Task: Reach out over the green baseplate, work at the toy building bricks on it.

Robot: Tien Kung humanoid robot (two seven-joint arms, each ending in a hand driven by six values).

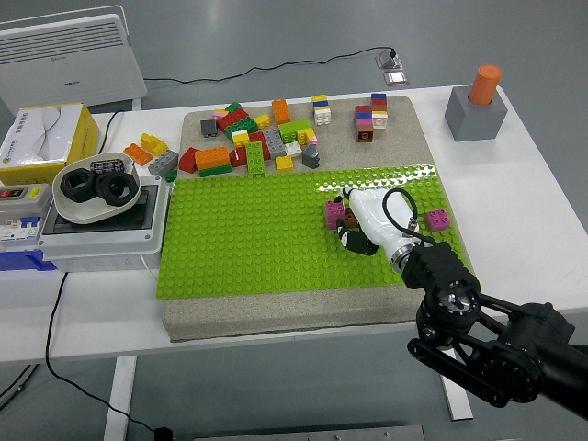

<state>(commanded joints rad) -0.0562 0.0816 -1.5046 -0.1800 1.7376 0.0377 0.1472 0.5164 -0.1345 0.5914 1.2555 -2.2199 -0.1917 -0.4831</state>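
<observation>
A: Position of right hand (360,227)?
B: Over the right part of the bright green studded baseplate (248,239), white shell on top, black arm running down to the lower right corner of the head view.
A: Fingers?
B: Curled down onto the plate beside a small magenta square brick (335,214). Dark fingertips (352,242) at the near and far sides of that brick's right end. A brown brick partly visible under the palm, pressed against the magenta one. Cannot tell whether the fingers actually clamp either brick or merely lie on them.
A: Other bricks on the plate?
B: Second magenta brick (438,219) near the right edge, apart from the hand, behind the looped black cable at the wrist.
A: Baseplate location?
B: On a grey felt-like mat (276,312) at the middle of the white table (524,184), front edge near the table's near side.
A: Loose stock?
B: Heap of mixed coloured bricks (248,142) on the mat behind the plate, at upper left. Two short multicoloured brick stacks (371,116) further right on the mat, upright.
A: Surroundings?
B: Grey block with an orange cylinder (477,106) at the far right of the table. White bowl holding black nuts (96,191) on a grey electrical box at left, yellow carton (41,140) behind it.
A: Left arm?
B: Not in the frame.
</observation>
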